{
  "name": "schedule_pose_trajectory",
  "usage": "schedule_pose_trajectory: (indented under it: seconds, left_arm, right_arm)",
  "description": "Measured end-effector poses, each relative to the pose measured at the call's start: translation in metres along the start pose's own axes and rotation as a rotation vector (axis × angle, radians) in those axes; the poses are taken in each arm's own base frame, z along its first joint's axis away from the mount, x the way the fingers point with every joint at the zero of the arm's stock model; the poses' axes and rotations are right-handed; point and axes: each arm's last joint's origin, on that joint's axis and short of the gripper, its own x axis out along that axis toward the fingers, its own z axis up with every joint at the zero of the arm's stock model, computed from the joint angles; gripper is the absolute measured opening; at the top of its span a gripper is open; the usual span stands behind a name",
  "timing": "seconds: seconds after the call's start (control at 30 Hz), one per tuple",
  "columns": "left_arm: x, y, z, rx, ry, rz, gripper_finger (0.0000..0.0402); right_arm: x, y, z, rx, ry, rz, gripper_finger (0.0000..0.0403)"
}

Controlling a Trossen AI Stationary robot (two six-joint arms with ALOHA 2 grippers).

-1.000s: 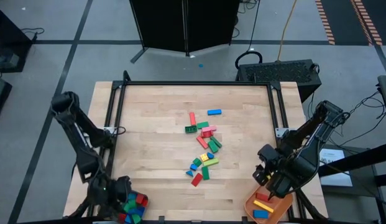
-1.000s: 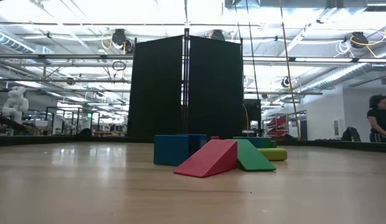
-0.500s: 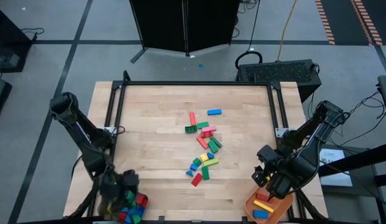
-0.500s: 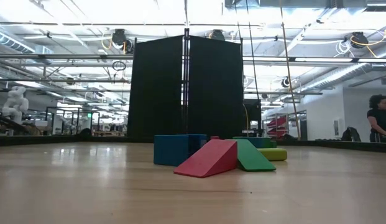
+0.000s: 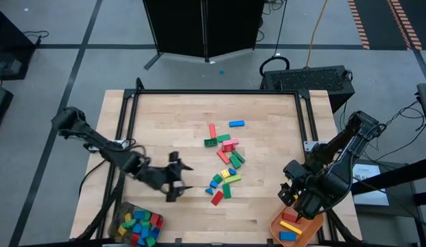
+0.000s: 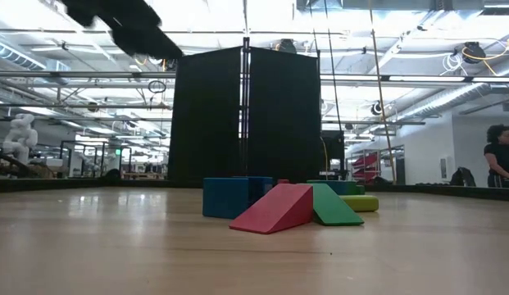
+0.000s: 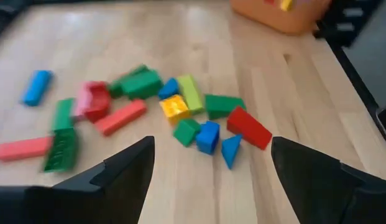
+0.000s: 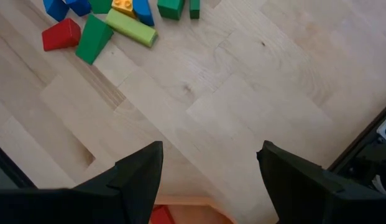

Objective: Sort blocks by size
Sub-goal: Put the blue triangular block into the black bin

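Wooden table (image 5: pixel 171 123) carries a loose scatter of blocks (image 5: pixel 224 159) a little to the right of its middle, in red, green, blue, yellow and pink. A long red piece and a small blue one lie at the far end of the scatter, and a red wedge (image 5: pixel 217 198) and a green piece lie at the near end. From table height the red wedge (image 6: pixel 272 210) sits in front, touching a green wedge (image 6: pixel 334 206), with a blue block (image 6: pixel 227 197) just behind on its left side.

More blocks fill a grey container (image 5: pixel 139 227) at the near left corner. An orange tray (image 5: pixel 289 230) at the near right corner holds a yellow, a blue and a red piece.

The left gripper (image 5: pixel 182 178) reaches out over the bare wood, near the left side of the scatter, with its fingers spread wide and nothing between them. Its wrist view shows the two dark fingers (image 7: pixel 121 174) apart, with the blocks (image 7: pixel 193 112) ahead of them and the orange tray (image 7: pixel 286 12) beyond.

The right gripper (image 5: pixel 293 199) hangs near the right edge, just beside the orange tray, its fingers (image 8: pixel 140 177) parted and empty above bare wood.

A person (image 6: pixel 500 156) stands in the room far behind the table.
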Motion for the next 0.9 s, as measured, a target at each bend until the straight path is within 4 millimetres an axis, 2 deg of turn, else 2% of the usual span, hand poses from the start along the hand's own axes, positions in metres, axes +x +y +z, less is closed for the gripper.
schedule_pose_trajectory:
  seconds: [0.2, 0.4, 0.57, 0.73, 0.9]
  left_arm:
    - [0.043, 0.008, -0.003, 0.069, -0.015, -0.076, 0.0322]
    - [0.075, -0.003, -0.016, 0.066, -0.025, -0.214, 0.0322]
    - [0.091, -0.013, -0.031, 0.106, 0.006, -0.236, 0.0322]
    - [0.105, -0.009, -0.04, 0.099, 0.014, -0.179, 0.0322]
    - [0.114, -0.009, -0.045, 0.091, 0.007, -0.207, 0.0322]
  right_arm:
    - [0.0, 0.0, 0.0, -0.015, 0.0, 0.0, 0.0256]
    - [0.0, 0.0, 0.0, -0.03, 0.0, 0.0, 0.0256]
    - [0.0, 0.0, 0.0, -0.032, 0.0, 0.0, 0.0256]
    - [0.0, 0.0, 0.0, -0.055, 0.0, 0.0, 0.0256]
    - [0.0, 0.0, 0.0, -0.057, 0.001, 0.0, 0.0256]
